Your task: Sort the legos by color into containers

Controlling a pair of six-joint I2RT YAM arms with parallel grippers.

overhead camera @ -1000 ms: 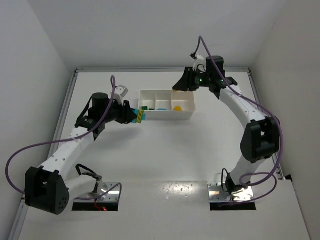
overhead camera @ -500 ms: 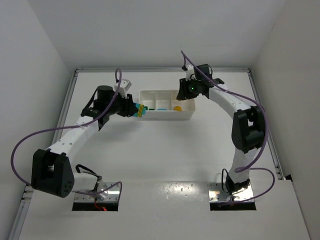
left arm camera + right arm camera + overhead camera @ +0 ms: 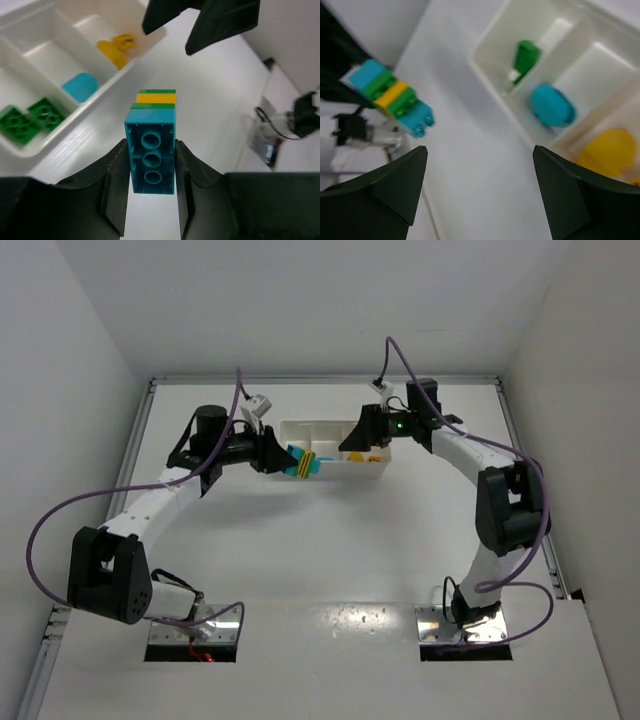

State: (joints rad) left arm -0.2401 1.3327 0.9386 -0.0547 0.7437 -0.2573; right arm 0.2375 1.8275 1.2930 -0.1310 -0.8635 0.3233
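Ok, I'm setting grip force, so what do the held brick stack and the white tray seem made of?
The brick stack: probably hard moulded plastic, smooth with slight gloss; crisp edges and hollow tubes underneath show it. The tray: likely thin white plastic, faintly shiny, judging by its thin dividers and rounded rim; the exact plastic cannot be told.

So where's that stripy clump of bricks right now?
The clump is pinched in the left claw, held by the near wall of the white tray, left of centre in the top view.
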